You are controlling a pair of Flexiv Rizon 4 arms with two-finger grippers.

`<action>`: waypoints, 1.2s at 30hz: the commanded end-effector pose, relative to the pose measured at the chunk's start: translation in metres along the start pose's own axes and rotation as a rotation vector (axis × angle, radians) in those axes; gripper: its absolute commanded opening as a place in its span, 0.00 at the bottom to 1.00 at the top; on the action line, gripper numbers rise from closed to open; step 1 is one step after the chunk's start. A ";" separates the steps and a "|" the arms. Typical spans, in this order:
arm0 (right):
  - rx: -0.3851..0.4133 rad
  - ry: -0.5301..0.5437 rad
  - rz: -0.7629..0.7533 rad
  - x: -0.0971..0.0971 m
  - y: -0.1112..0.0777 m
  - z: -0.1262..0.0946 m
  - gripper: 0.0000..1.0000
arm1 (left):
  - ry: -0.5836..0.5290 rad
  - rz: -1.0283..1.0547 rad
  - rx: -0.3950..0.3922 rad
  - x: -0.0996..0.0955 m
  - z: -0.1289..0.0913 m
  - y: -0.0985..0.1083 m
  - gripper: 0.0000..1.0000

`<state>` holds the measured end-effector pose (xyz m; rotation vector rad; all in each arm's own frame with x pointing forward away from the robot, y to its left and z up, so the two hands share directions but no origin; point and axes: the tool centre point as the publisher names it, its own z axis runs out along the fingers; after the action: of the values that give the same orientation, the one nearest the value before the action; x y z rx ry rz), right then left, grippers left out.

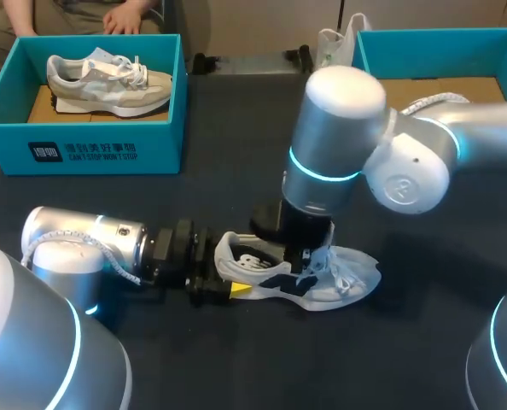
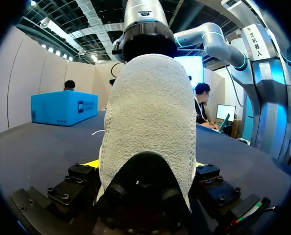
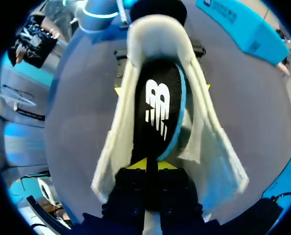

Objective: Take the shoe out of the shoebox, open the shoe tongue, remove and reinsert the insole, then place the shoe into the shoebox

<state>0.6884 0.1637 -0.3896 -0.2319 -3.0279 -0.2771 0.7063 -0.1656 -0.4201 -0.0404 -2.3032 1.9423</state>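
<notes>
Pinching the insole, right tool

Right wrist view: near end of the insole ran under the right gripper, tips pinched together, probably on its edge. The toe of the shoe was hidden behind the gripper body.

Left wrist view: the shoe's heel filled the frame. The left gripper clamped it, with only yellow slivers showing either side.

Head view: the right arm covered the shoe's middle, so the gripped end of the insole and right fingertips didn't show. The right shoebox was part hidden behind that arm and cut off by the frame edge.
</notes>
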 end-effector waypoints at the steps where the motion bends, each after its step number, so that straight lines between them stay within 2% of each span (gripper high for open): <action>1: -0.063 -0.019 -0.037 0.007 -0.009 -0.024 0.00 | -0.004 -0.001 0.000 -0.003 0.002 -0.001 0.00; 8: -0.143 -0.035 -0.128 0.000 -0.006 -0.036 0.00 | -0.004 -0.001 0.000 -0.003 0.002 -0.001 0.00; 13: -0.136 -0.028 -0.167 -0.007 -0.001 -0.040 0.00 | -0.004 -0.001 0.000 -0.003 0.002 -0.001 0.00; 18: -0.190 -0.034 -0.187 -0.013 -0.005 -0.045 0.00 | -0.004 -0.001 0.000 -0.003 0.002 -0.001 0.00; 27: -0.215 -0.023 -0.225 -0.019 -0.005 -0.052 0.00 | -0.004 -0.001 0.000 -0.003 0.002 -0.001 0.00; 29: -0.254 -0.025 -0.239 -0.019 -0.004 -0.053 0.00 | -0.004 -0.001 0.000 -0.003 0.002 -0.001 0.00; 32: -0.250 -0.002 -0.247 -0.019 -0.005 -0.054 0.00 | -0.004 -0.001 0.000 -0.003 0.002 -0.001 0.00; 36: -0.203 0.013 -0.252 -0.020 -0.002 -0.055 0.00 | -0.004 -0.001 0.000 -0.003 0.002 -0.001 0.00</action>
<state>0.7092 0.1440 -0.3413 0.1407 -3.0124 -0.6463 0.7094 -0.1668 -0.4194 -0.0375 -2.3046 1.9436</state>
